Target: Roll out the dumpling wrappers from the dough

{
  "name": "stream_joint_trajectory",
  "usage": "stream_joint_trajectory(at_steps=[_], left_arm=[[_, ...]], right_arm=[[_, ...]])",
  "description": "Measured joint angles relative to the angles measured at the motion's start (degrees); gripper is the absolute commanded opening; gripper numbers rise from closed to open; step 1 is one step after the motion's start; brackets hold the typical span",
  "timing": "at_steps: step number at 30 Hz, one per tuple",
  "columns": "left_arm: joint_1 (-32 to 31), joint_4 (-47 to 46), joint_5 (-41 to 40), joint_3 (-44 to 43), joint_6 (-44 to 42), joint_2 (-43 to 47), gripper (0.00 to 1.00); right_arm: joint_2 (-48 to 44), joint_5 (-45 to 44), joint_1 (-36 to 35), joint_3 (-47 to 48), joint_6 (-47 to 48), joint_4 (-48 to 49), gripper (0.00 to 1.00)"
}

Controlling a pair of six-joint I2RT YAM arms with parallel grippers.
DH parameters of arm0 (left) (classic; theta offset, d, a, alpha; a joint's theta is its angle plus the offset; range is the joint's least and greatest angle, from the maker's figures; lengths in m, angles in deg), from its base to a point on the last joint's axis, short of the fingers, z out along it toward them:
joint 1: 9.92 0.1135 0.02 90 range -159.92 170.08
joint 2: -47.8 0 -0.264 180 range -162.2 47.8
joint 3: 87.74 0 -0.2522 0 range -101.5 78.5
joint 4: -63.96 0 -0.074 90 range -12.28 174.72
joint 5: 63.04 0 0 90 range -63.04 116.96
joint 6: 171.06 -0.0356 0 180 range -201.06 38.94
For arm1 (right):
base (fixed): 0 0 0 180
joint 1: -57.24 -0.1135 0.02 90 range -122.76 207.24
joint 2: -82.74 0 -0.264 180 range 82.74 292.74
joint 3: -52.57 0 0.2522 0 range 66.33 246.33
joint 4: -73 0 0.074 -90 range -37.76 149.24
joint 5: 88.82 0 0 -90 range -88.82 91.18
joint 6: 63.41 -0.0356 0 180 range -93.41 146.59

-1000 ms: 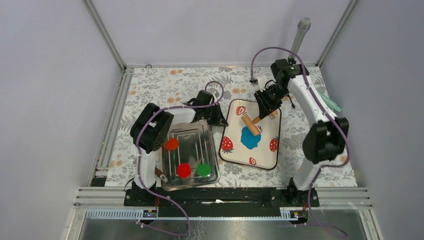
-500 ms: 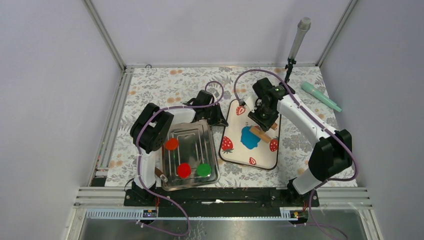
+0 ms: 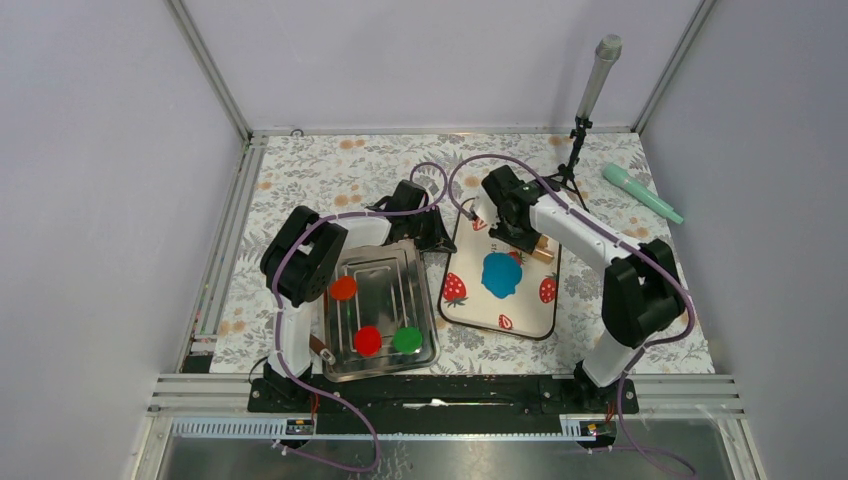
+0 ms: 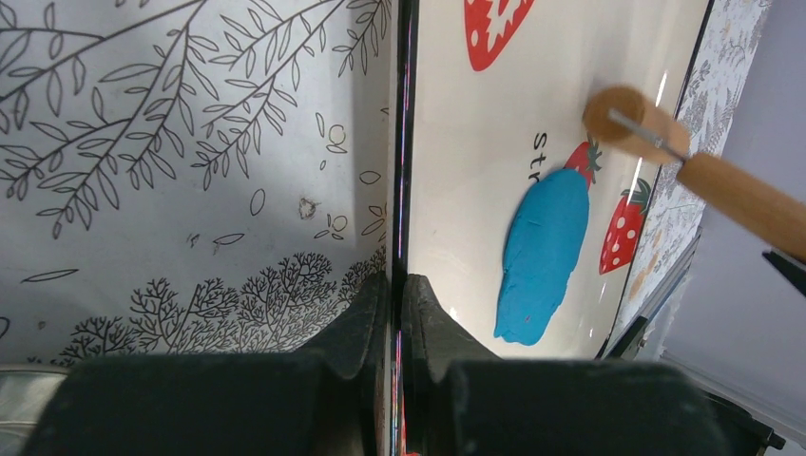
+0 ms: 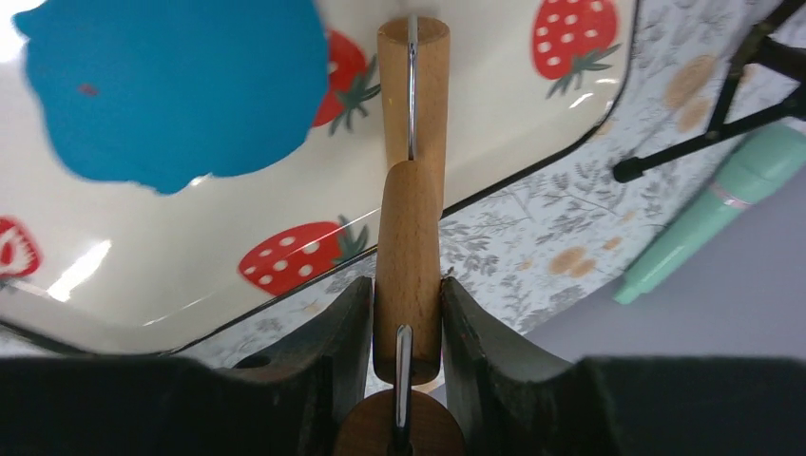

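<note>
The dough [image 3: 500, 275] is a flattened bright-blue patch in the middle of the strawberry-printed tray [image 3: 530, 310]. My right gripper [image 3: 527, 238] is shut on the handle of a wooden roller [image 3: 543, 252], which sits just past the dough's back right edge near the tray rim. In the right wrist view the handle [image 5: 407, 275] is clamped between the fingers, with the roller barrel [image 5: 413, 85] beside the dough [image 5: 171, 85]. My left gripper [image 3: 443, 243] is shut on the tray's left rim [image 4: 399, 190]. The dough [image 4: 544, 255] and roller [image 4: 627, 119] lie beyond it.
A metal tray [image 3: 380, 265] at the near left holds an orange disc [image 3: 343, 288], a red disc [image 3: 368, 340] and a green disc [image 3: 406, 339]. A microphone on a stand [image 3: 590, 100] and a teal handheld object [image 3: 642, 193] are at the back right.
My right wrist has swung left over the tray's back end. The roller passed from the dough's back edge across its right side and now lies off it by the right rim. Left arm unmoved.
</note>
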Motion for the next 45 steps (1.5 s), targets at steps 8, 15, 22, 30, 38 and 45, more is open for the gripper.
stream_joint_trajectory(at_steps=[8,15,22,30,38,45], left_arm=[[-0.04,-0.02,0.0,0.0,0.0,0.0,0.0],[-0.02,0.0,0.02,0.0,0.0,0.0,0.0],[-0.02,-0.02,0.04,0.0,0.0,0.0,0.0],[0.0,0.0,0.09,0.0,-0.09,0.0,0.0],[-0.02,0.02,0.09,-0.02,-0.35,0.0,0.0],[-0.02,0.02,0.09,-0.02,-0.46,0.0,0.0]], right_arm=[[3.39,-6.91,-0.04,0.55,1.27,6.58,0.0],[3.87,4.33,2.82,9.57,-5.42,-0.57,0.0],[3.08,26.14,18.16,16.65,-19.12,-4.17,0.0],[2.86,46.8,31.98,0.94,-32.48,-4.79,0.0],[3.3,51.91,34.93,-2.25,-37.53,-4.13,0.0],[5.95,52.85,36.59,-3.1,-37.4,-1.92,0.0]])
